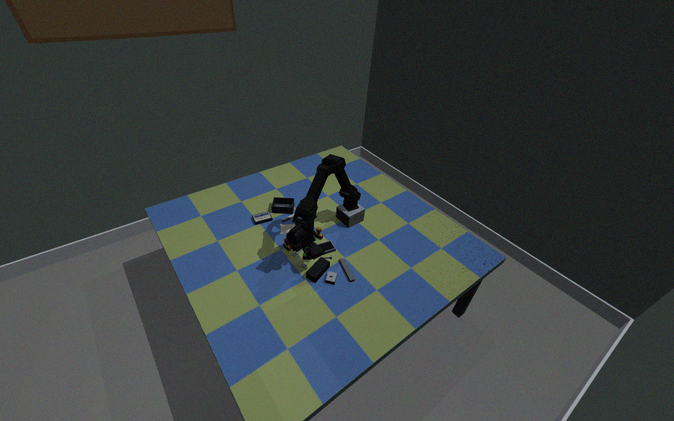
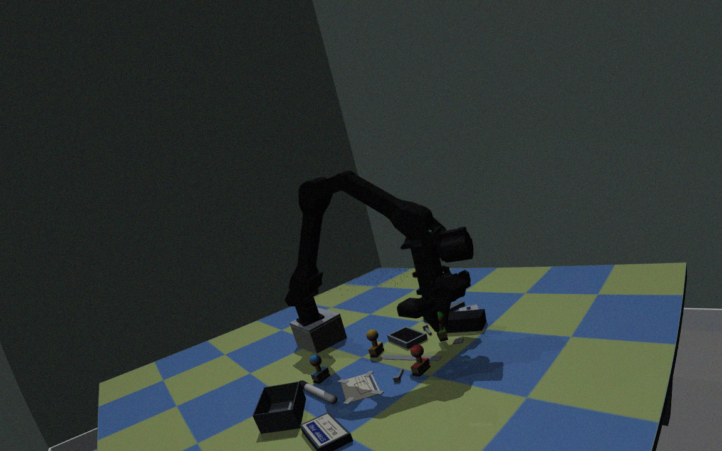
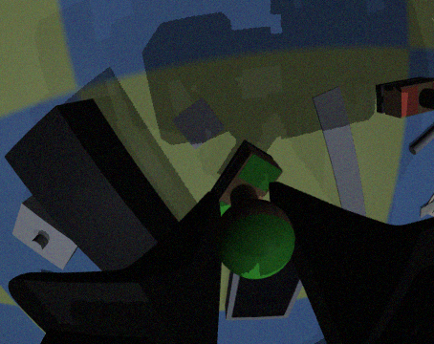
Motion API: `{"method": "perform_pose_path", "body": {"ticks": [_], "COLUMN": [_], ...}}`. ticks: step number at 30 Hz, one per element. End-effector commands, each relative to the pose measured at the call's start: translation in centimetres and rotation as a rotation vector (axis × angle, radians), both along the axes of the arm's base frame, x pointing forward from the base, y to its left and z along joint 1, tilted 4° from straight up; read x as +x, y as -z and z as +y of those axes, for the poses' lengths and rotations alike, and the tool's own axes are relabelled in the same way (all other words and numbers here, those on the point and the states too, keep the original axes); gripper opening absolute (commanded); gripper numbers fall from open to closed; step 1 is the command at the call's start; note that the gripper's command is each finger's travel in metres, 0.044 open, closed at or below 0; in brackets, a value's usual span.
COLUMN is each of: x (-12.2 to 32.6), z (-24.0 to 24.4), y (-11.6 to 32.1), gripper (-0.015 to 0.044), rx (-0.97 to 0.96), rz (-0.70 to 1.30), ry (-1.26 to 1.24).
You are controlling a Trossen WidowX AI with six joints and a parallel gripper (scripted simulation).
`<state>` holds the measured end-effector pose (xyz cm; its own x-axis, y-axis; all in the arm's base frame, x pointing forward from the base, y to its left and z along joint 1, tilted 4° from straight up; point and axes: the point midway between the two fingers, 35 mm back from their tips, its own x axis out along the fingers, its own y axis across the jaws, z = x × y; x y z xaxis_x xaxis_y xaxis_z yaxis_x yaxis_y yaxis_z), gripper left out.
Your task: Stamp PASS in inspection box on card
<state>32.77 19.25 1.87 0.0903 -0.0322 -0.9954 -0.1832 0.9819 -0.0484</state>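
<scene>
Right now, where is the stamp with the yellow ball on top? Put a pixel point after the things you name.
In the exterior view, the yellow-topped stamp (image 1: 319,232) (image 2: 373,343) stands between the robot's grey base block (image 1: 350,215) (image 2: 318,332) and the red-topped stamp (image 2: 419,360).

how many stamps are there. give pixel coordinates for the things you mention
4: green (image 2: 440,317) (image 3: 257,246) in the gripper (image 2: 441,331) (image 3: 244,195), red (image 2: 417,359) by the card (image 2: 359,386), yellow (image 2: 373,342) by the open pad (image 2: 407,337), blue (image 2: 317,368) by the black bin (image 2: 279,412).

Green-knobbed stamp (image 1: 305,254) (image 2: 441,326) (image 3: 257,244) upright in tool (image 1: 308,253) (image 2: 442,327) (image 3: 244,195)
</scene>
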Motion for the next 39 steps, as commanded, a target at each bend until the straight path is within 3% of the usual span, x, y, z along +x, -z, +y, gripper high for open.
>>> {"method": "perform_pose_path", "body": {"ticks": [1,39], "x": [0.0,-0.1], "z": [0.0,0.1], "y": [-0.3,-2.1], "gripper": [0.0,0.0], "rx": [-0.001,-0.001], "rz": [0.0,0.0], "ry": [0.004,0.004]}}
